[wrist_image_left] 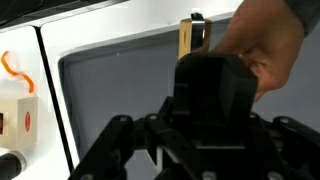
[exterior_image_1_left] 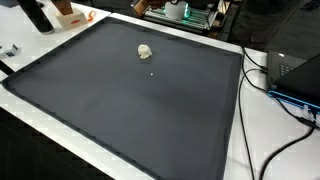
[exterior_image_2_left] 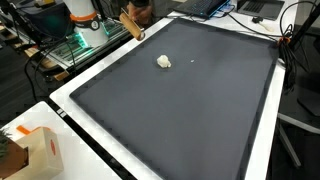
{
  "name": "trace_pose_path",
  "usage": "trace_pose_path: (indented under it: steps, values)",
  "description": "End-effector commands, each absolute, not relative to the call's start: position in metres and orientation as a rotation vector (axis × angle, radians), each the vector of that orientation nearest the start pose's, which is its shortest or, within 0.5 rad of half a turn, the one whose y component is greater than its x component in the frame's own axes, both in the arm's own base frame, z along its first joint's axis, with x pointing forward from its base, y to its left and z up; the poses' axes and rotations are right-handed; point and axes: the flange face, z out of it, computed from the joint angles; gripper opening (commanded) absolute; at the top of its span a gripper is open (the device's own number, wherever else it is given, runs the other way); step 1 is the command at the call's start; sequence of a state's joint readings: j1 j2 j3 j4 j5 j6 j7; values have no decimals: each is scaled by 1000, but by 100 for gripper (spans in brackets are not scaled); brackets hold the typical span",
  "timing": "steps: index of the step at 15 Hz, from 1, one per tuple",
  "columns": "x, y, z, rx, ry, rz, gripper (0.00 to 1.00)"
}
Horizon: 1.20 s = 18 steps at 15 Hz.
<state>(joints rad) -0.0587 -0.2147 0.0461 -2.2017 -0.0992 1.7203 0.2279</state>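
Note:
A small cream-coloured lump (exterior_image_1_left: 145,51) (exterior_image_2_left: 164,62) lies alone on the far part of a large dark mat (exterior_image_1_left: 130,100) (exterior_image_2_left: 190,110), seen in both exterior views. In the wrist view my gripper (wrist_image_left: 192,160) fills the bottom as a black body and linkage, and its fingertips reach up into the middle of the frame. Beyond it, a person's hand (wrist_image_left: 265,50) holds a thin wooden piece with a dark end (wrist_image_left: 190,38) over the mat's edge. The same wooden piece (exterior_image_2_left: 131,26) shows in an exterior view at the mat's far corner. One end of the wooden piece is between my jaws.
The mat lies on a white table (exterior_image_1_left: 255,130) (exterior_image_2_left: 75,115). A white box with a red label (exterior_image_2_left: 40,150) (wrist_image_left: 18,118) stands off the mat. Cables (exterior_image_1_left: 270,85) and a dark laptop-like device (exterior_image_1_left: 295,75) lie along one side. Cluttered equipment (exterior_image_2_left: 70,35) stands behind.

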Motion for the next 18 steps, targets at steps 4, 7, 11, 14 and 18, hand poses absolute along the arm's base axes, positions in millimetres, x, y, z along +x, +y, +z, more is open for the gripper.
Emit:
trace_pose_path:
  steps: [4, 7, 11, 14, 18]
  values:
    - [458, -15, 457, -3237, 346, 387, 49]
    - [459, -16, 456, -3244, 344, 378, 49]
    - [460, -16, 454, -3243, 343, 383, 49]
    - [460, -16, 454, -3243, 343, 383, 49]
    - [460, -16, 454, -3244, 343, 383, 49]
